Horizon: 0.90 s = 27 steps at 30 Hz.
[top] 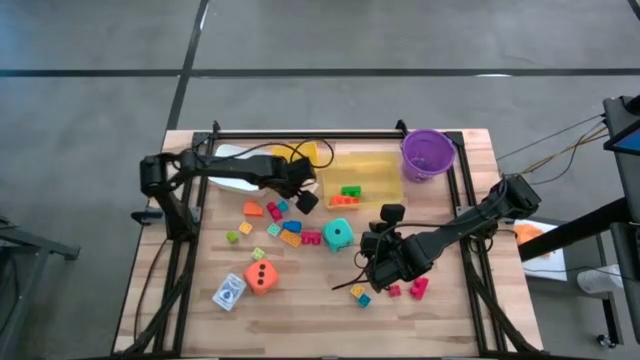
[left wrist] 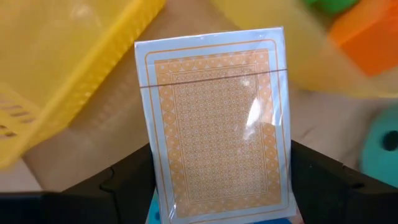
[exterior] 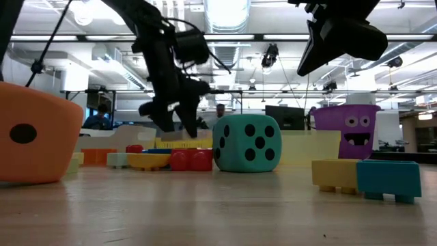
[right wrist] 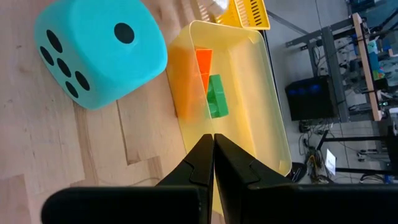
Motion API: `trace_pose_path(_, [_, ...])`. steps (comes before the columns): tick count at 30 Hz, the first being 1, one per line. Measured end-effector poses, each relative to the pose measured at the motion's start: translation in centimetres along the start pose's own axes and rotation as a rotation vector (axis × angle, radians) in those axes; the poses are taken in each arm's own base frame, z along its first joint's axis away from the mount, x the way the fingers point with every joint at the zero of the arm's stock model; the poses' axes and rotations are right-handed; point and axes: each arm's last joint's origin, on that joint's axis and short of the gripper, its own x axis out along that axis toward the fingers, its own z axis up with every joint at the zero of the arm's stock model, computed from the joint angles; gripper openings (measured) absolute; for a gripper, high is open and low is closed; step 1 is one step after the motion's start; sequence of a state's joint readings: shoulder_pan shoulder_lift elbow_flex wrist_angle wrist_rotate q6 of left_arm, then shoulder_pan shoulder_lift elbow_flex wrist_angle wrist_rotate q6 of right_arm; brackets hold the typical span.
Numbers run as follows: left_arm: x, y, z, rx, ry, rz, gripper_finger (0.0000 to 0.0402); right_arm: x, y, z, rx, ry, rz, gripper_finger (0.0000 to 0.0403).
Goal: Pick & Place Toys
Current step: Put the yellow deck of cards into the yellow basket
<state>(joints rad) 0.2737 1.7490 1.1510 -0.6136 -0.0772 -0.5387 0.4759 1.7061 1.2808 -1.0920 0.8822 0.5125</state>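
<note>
My left gripper (top: 303, 195) is shut on an orange-patterned card box (left wrist: 214, 118) with a white border, beside the pale yellow bin (top: 362, 168). My right gripper (top: 374, 266) hangs shut with nothing in it, above the table right of the teal die (top: 338, 235). The same die (right wrist: 99, 50) shows ahead of its shut fingers (right wrist: 212, 155). An orange die (top: 262, 277) and a blue-white card box (top: 229, 291) lie near the front left. Bright bricks (top: 278, 218) lie scattered between the arms, and a few more (top: 410, 288) lie under the right arm. My left gripper pinches the card box between its two fingers (left wrist: 127, 183), one on each long side (left wrist: 166, 186), near the box's end nearest the wrist. The fingers point steeply down and lie along the box. The box's patterned face is turned toward the wrist camera. The low view shows the fingers (exterior: 171, 116) above the table.
The pale yellow bin holds orange and green bricks (top: 347, 195). A purple bucket (top: 427, 153) stands at the far right, and a yellow mesh bin (left wrist: 56, 81) and a clear bin (top: 235, 168) at the far left. Black rails (top: 300, 135) frame the table.
</note>
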Motion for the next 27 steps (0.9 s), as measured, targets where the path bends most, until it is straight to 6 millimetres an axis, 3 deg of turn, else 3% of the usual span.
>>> trace_pose_path(9, [-4.0,1.3,0.9,0.092,-0.108,-0.030,0.0296,0.0,0.0,0.0,0.000,0.000,0.000,0.0009])
trace_pose_path(19, [-4.6,4.9,2.8,0.145,-0.132,0.038,0.0296,0.0,0.0,0.0,0.002,-0.001,0.000,0.0009])
trace_pose_path(27, [-5.4,6.5,5.8,0.189,-0.146,0.090,0.0296,0.0,0.0,0.0,0.003,-0.002,0.001,0.0009])
